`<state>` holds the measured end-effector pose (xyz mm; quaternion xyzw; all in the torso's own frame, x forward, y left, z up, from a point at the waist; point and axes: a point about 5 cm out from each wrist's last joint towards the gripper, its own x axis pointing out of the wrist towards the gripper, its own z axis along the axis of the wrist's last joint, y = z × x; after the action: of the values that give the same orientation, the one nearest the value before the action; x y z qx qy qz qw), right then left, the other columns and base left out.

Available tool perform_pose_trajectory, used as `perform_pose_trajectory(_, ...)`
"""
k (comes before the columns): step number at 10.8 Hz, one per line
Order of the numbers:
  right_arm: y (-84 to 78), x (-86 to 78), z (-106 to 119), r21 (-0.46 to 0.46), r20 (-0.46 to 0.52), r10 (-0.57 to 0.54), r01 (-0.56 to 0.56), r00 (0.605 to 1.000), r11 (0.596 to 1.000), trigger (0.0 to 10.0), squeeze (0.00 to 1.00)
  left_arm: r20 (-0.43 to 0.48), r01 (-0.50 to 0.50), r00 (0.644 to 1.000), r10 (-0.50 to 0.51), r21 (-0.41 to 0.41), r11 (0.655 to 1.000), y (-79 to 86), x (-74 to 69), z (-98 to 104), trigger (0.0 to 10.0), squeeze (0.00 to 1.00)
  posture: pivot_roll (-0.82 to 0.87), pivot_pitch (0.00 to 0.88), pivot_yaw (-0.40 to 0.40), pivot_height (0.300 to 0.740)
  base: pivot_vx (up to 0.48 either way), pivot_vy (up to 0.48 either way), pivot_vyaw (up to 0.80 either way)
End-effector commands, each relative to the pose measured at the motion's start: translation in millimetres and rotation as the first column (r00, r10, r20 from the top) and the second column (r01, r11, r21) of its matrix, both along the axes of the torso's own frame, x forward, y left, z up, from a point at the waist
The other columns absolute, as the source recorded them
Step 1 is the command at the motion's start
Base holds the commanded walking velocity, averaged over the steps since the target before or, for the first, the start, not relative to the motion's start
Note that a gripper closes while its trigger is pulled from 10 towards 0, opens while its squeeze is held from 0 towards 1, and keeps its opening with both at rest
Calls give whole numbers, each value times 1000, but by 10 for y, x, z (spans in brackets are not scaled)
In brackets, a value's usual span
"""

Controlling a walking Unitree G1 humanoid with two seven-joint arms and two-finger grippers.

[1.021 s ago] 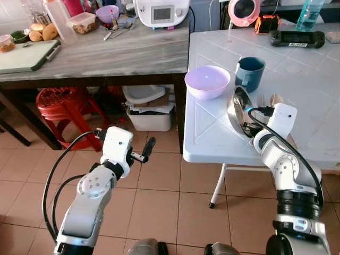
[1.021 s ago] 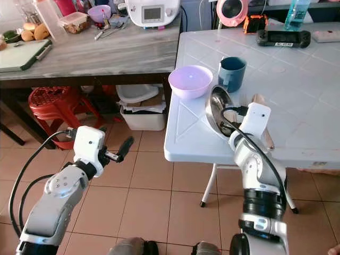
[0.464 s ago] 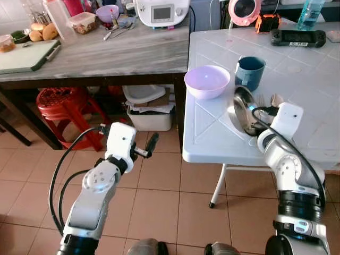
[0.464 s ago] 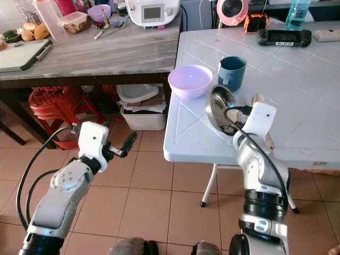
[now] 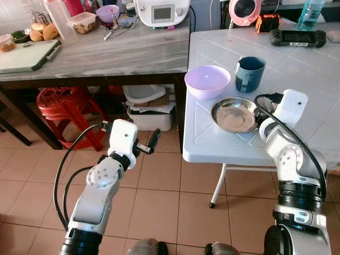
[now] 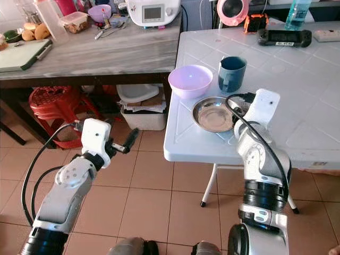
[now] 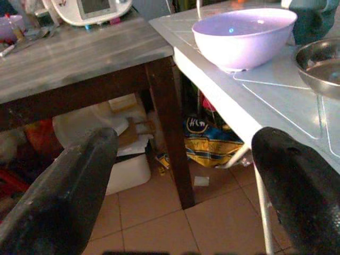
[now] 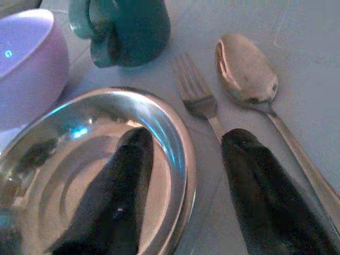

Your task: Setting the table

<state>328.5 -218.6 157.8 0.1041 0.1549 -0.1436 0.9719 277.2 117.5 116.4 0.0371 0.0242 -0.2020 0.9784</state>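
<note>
A steel plate (image 5: 234, 114) lies flat on the white table (image 5: 204, 143), close to its front left corner. My right gripper (image 8: 186, 141) is open and straddles the plate's right rim, one finger inside the dish and one outside on the tabletop. A fork (image 8: 199, 98) and a spoon (image 8: 247, 69) lie side by side just right of the plate. Behind the plate stand a lilac bowl (image 5: 207, 81) and a teal mug (image 5: 249, 73). My left gripper (image 5: 151, 142) hangs open in the air left of the table, a little higher than its top, holding nothing.
A wooden counter (image 5: 106, 53) to the left carries a cutting board (image 5: 26, 56), food tubs and an appliance (image 5: 162, 11). Under it sit a red stool (image 5: 64, 103) and a white bin (image 5: 151, 117). A game controller (image 5: 297, 37) and a bottle (image 5: 309, 13) stand at the table's back.
The plate, tilted on edge in my right gripper before, has come down flat on the table, and the fingers have opened. My left arm drifted slightly right and up.
</note>
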Motion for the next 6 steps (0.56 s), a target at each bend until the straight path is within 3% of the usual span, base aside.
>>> perform_pose_trajectory(1, 97, 46, 92, -5, 48, 40, -40, 998, 999, 10000, 1000, 2, -20, 1000, 19, 11, 1000, 43, 24, -10, 10000, 0, -24, 0, 117, 740, 0, 0, 0)
perform_pose_trajectory(4, 159, -80, 159, -149, 147, 90, -68, 985, 986, 10000, 1000, 22, -18, 1000, 18, -5, 1000, 36, 14, 5, 10000, 0, -29, 0, 108, 740, 0, 0, 0)
perform_pose_trajectory(6, 110, -179, 60, -205, 124, 100, -73, 987, 976, 10000, 1000, 12, -23, 1000, 23, -11, 1000, 32, -20, -31, 10000, 0, -37, 0, 104, 740, 0, 0, 0)
